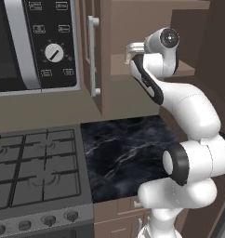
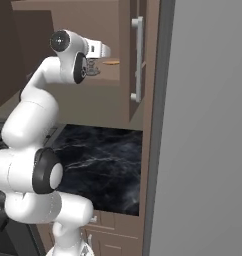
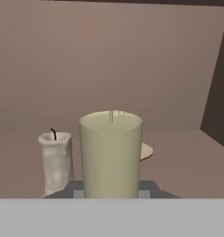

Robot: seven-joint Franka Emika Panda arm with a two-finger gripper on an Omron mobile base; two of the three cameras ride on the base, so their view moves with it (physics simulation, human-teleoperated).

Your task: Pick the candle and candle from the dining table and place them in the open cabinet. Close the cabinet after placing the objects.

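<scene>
Standing between fingers [image 3: 77, 193]: cream candle [image 3: 111, 155]; stub candle [image 3: 56, 162] beside.

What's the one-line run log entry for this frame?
phase: placing | claw: inside open cabinet | cream candle: between fingers | white stub candle: on shelf | doors: open
</scene>
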